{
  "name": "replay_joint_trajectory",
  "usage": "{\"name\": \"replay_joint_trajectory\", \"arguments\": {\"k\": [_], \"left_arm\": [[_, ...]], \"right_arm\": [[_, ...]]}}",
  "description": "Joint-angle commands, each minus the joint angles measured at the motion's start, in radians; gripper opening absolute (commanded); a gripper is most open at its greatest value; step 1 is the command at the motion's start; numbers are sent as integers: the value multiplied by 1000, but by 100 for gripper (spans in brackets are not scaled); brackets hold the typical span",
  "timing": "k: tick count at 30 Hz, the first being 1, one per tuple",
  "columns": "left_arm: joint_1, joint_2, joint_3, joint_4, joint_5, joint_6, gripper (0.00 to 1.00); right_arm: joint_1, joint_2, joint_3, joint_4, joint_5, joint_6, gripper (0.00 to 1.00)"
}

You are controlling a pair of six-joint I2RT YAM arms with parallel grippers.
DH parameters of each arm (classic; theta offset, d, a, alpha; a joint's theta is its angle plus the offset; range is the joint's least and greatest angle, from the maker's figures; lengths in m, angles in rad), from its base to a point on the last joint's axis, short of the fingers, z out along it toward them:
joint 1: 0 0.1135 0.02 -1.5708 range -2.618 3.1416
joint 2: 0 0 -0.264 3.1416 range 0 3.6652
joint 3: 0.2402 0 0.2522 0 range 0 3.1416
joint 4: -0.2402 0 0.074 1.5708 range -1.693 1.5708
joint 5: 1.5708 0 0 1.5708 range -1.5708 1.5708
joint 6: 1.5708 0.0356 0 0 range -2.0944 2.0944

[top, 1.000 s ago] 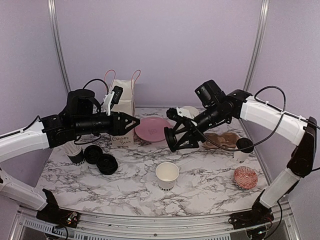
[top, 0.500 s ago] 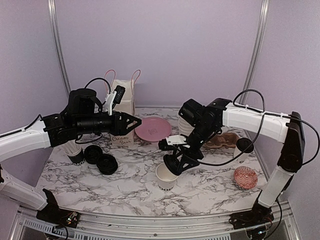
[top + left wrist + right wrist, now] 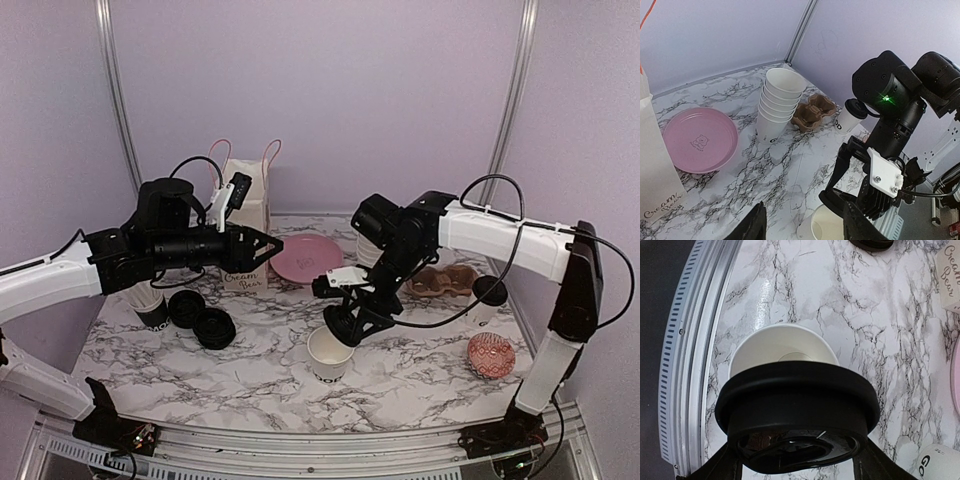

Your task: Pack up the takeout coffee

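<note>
The right tool (image 3: 342, 322) pinches a black lid (image 3: 797, 390) just above the open cup (image 3: 328, 355) on the worktop (image 3: 200, 372); pressed down off-centre, it may seat crooked or topple the cup.

Single paper cups: three, being one open cup (image 3: 330, 352), one lidded cup (image 3: 488, 296) and one part-hidden cup (image 3: 151, 310). Nested stack (image 3: 776, 107): one, cup tally unclear. Spare black lids (image 3: 215, 328): two. Pink plate (image 3: 305, 258), paper bag (image 3: 255, 200), cardboard carrier (image 3: 812, 114), patterned round object (image 3: 490, 355): one each.
</note>
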Motion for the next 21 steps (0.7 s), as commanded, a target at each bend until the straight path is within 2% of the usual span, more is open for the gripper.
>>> {"name": "replay_joint_trajectory", "arguments": {"k": [1, 18, 20, 21], "left_arm": [[3, 15, -14, 13, 10, 23, 52], [4, 0, -49, 20, 5, 27, 53], [2, -1, -59, 21, 2, 25, 53], [3, -1, -62, 20, 3, 25, 53]], "right_arm": [[29, 22, 60, -31, 26, 8, 66], [94, 71, 103, -43, 115, 67, 69], [107, 78, 108, -39, 134, 89, 82], [109, 78, 108, -38, 137, 93, 95]]}}
